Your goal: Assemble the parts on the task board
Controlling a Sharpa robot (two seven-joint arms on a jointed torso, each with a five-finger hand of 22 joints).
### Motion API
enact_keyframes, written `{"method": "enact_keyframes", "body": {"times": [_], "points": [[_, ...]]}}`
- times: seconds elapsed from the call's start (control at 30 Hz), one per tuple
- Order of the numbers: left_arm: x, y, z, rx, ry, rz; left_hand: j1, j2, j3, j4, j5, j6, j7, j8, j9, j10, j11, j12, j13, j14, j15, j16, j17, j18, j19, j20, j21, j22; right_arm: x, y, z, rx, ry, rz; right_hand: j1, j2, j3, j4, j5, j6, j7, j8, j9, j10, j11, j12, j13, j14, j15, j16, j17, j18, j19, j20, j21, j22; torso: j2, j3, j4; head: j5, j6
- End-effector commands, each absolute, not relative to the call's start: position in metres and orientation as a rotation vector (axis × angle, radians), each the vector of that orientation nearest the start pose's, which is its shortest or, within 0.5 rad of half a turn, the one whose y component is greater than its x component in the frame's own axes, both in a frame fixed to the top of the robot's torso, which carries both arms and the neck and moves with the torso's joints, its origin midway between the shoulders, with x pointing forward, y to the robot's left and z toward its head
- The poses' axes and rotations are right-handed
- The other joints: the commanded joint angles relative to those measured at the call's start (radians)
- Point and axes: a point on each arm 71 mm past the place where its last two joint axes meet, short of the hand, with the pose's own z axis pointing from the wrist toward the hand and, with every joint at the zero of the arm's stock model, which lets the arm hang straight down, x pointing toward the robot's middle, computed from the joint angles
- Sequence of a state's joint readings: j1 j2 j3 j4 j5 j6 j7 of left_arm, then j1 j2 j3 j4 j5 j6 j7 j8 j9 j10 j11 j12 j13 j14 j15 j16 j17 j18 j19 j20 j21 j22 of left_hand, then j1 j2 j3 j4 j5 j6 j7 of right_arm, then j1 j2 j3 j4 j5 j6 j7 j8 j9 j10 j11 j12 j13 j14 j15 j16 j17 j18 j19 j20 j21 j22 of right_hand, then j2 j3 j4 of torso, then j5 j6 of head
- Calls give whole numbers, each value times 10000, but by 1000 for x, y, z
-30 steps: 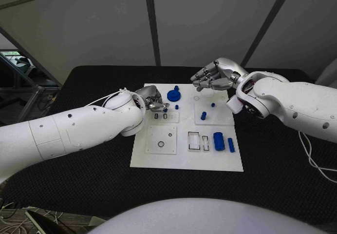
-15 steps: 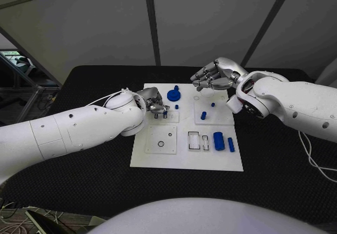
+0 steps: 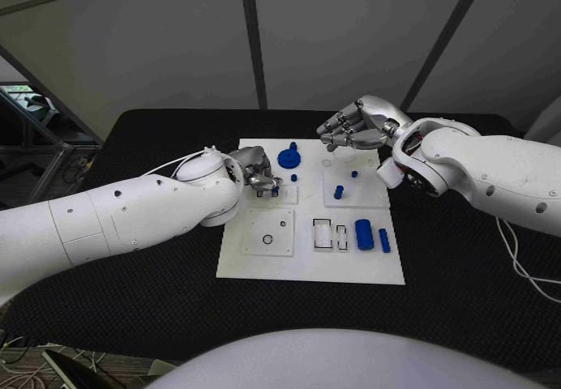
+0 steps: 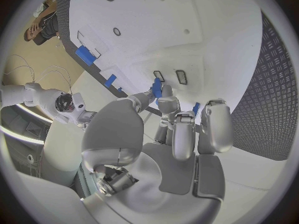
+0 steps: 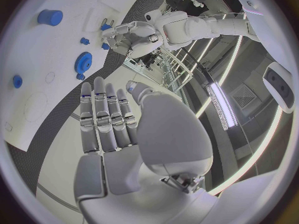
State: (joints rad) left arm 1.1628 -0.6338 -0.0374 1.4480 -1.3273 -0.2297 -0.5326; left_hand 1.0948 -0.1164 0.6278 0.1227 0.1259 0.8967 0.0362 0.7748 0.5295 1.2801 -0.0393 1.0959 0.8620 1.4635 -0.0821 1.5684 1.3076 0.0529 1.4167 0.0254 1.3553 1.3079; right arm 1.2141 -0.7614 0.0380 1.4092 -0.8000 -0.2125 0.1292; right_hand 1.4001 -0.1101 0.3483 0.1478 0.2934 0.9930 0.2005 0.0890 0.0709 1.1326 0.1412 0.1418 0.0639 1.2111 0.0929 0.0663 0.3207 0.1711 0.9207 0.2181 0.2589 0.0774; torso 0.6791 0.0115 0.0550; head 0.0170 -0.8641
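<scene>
Board (image 3: 306,271) before you, left hand (image 4: 171,129) seemingly pinching a blue peg (image 4: 157,88), right hand (image 3: 357,126) empty, fingers loosely curled.

Even, soft light falls from above; the task board (image 3: 311,267) reads bright white against the matte black counter (image 3: 140,284), with faint shadows. Both wrist views bend hard at the rim, where a ceiling light strip (image 5: 219,104) glares.

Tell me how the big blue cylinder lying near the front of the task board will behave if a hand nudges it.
The big blue cylinder lies on its side on the task board, so it would probably roll sideways if pushed. It looks like smooth, rigid plastic, likely light and a bit slippery for the fingers.
</scene>
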Motion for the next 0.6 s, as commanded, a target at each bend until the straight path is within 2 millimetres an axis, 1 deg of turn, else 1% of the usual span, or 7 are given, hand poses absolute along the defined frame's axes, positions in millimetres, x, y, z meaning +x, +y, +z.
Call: {"method": "enact_keyframes", "body": {"times": [0.03,0.27,0.33,0.6], "points": [[489,137,-227,-942,19864,-4248,19,-124,1310,-1354,1,1,-74,31,15,72,1,33,-1,1065,-68,2,2605,106,8,-2,-30,436,515,-186,-157,3335,16873,11850,-37,46,66,11,50,-14,85,-64,14,-91,10,-2,-4,-66,5,-22,-15,125,-5,67,-42,-13,-4,-3,3,11,-12],[487,137,-229,-734,20114,-4185,15,-150,1288,-1354,-6,6,-76,35,14,78,0,38,3,1065,-67,4,2608,108,1,-2,-41,429,515,-186,-157,3332,16878,11852,-43,70,87,15,65,-14,83,-64,15,-96,9,1,-5,-70,5,-18,-25,127,7,71,-68,-26,-8,-4,-7,3,-28],[487,137,-229,-687,20175,-4165,14,-153,1285,-1353,-7,7,-77,36,14,80,0,40,6,1066,-67,5,2609,108,0,-2,-42,428,515,-186,-157,3333,16878,11850,-43,70,87,15,65,-14,83,-64,15,-96,9,1,-5,-70,5,-18,-25,127,7,71,-68,-26,-4,-10,-1,1,-25],[486,138,-230,-531,20387,-4083,12,-174,1267,-1354,-9,14,-81,40,13,87,-1,47,14,1066,-66,6,2610,110,-5,-1,-51,422,515,-186,-157,3325,16888,11859,-43,70,87,15,65,-14,83,-64,15,-96,9,1,-5,-70,5,-18,-25,127,7,71,-68,-26,-3,-7,2,-6,-24]]}}
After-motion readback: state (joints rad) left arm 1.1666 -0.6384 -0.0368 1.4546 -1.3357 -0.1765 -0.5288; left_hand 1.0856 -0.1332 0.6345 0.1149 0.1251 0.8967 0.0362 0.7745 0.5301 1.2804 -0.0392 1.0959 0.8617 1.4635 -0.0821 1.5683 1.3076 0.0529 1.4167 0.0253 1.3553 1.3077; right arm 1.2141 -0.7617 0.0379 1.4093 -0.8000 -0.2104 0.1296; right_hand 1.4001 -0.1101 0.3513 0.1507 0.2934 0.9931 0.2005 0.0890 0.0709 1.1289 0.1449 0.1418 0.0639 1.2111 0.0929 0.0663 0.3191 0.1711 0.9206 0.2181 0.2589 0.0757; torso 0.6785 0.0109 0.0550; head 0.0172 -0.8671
